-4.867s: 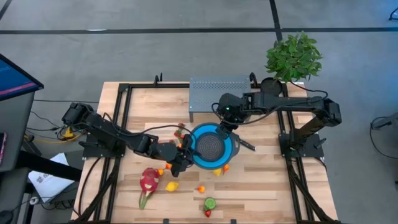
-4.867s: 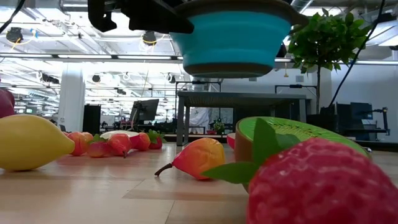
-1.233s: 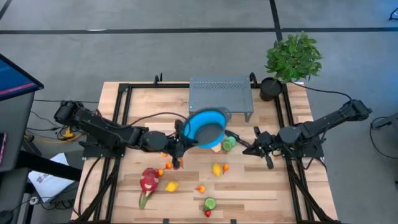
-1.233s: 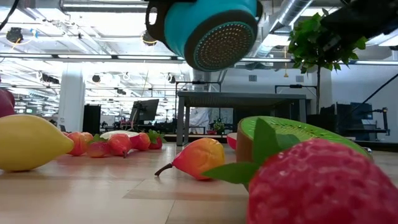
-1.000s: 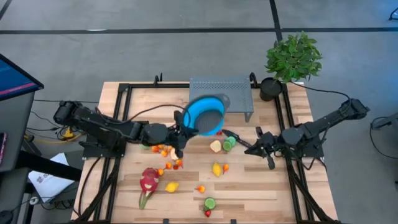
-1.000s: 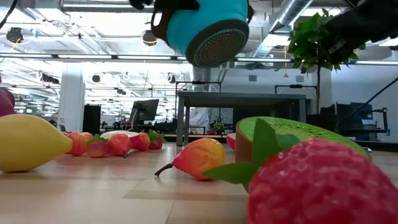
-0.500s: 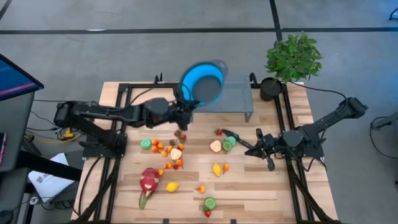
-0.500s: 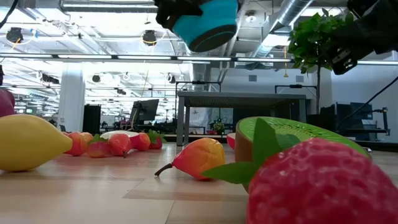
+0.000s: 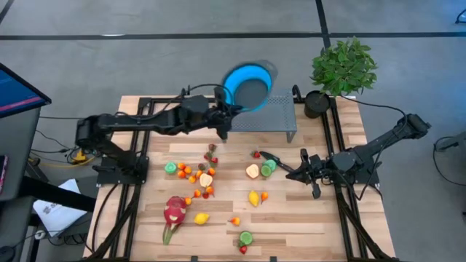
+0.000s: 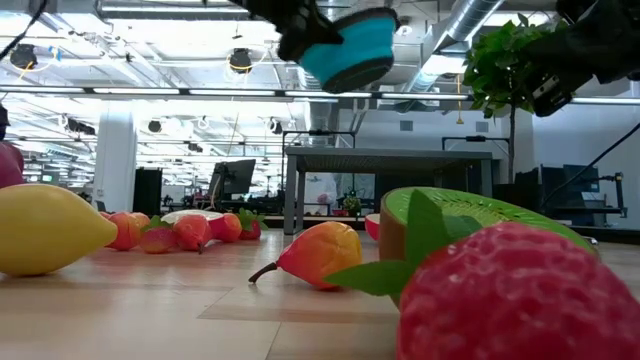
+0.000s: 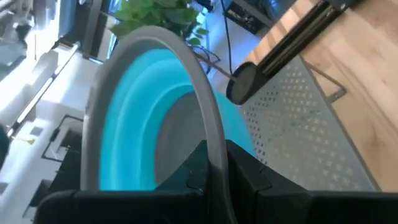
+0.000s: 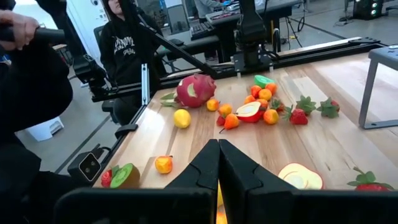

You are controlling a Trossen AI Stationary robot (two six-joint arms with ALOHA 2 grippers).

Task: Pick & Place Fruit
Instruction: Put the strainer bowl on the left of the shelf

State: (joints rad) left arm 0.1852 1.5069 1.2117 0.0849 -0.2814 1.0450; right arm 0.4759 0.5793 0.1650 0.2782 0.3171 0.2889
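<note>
My left gripper [image 9: 226, 118] is shut on a blue bowl with a grey rim [image 9: 247, 84], held high over the table's far middle; the bowl also shows in the low view [image 10: 350, 45]. Small toy fruits lie loose on the table: an orange and red cluster [image 9: 195, 175], a green one [image 9: 170, 168], a lemon [image 9: 201, 217], a kiwi half [image 9: 246, 238], and the pink dragon fruit [image 9: 173, 212]. My right gripper [image 9: 293, 176] is shut and empty, raised over the table's right, pointing left. My left gripper pinches the bowl's grey rim [image 11: 208, 134], one finger inside the bowl and one outside. The fingers come from the table's left. The bowl is lifted clear, tilted, above the grey shelf's left end.
A grey perforated shelf [image 9: 258, 116] stands at the far middle, a potted plant [image 9: 344, 67] at the far right corner. A black-handled knife [image 9: 277, 163] lies just left of my right gripper. Black frame rails run along both sides. People [image 12: 130, 43] stand beyond the table's left.
My left gripper has carried the blue bowl up and toward the table's far edge, a little rightward, from over the table's middle to over the shelf. The bowl has turned, so it is now tilted.
</note>
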